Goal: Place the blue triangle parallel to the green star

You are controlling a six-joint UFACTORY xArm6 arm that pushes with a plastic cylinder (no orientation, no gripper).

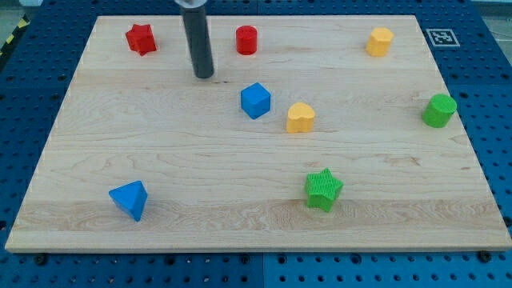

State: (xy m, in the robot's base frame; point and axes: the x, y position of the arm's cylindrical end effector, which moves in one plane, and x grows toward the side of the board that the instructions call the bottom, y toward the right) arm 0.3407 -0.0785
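Note:
The blue triangle (pixel 130 199) lies near the bottom left of the wooden board (pixel 160 144). The green star (pixel 323 190) lies at the bottom, right of centre, about level with the triangle and far to its right. My tip (pixel 204 75) is at the end of the dark rod in the upper left part of the board, well above the triangle and far from both blocks. It touches no block.
A red star (pixel 141 38) and a red cylinder (pixel 246 40) flank the rod near the top. A blue cube (pixel 255 101) and a yellow heart (pixel 301 118) sit mid-board. A yellow block (pixel 380 42) is top right, a green cylinder (pixel 439 110) at the right edge.

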